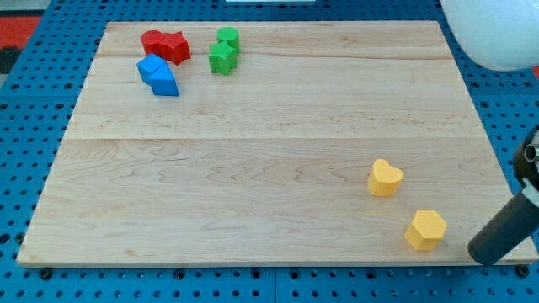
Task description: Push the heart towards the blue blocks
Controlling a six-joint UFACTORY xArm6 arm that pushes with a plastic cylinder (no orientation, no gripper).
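Observation:
A yellow heart (385, 178) lies on the wooden board (269, 143) at the view's lower right. Two blue blocks (157, 75) sit touching each other at the view's upper left. My tip (477, 253) is at the board's lower right corner, to the right of a yellow hexagon (425, 230) and below and right of the heart. It touches neither block.
A red cylinder (152, 40) and a red star (174, 46) sit together just above the blue blocks. A green cylinder (227, 38) and a green star (221, 58) sit to their right. A white rounded object (493, 32) hangs over the upper right corner.

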